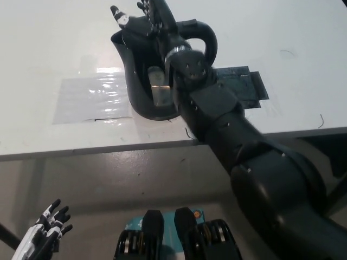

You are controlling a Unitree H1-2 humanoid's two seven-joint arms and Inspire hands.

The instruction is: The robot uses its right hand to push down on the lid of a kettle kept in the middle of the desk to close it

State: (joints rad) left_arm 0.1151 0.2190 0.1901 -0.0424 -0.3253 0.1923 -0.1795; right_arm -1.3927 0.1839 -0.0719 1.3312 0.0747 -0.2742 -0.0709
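1. The fingers (157, 13) of the right hand (143, 24) are spread flat and hold nothing; they lie over the top of the kettle (146, 76).
2. The kettle stands on the desk (43, 49), at 12 o'clock from the desk's near edge, directly under the hand.
3. The hand covers the lid, so I cannot tell if it is closed.
4. The left hand (43, 235) rests at 7 o'clock, fingers apart, partly cut off.
5. No writing is readable.
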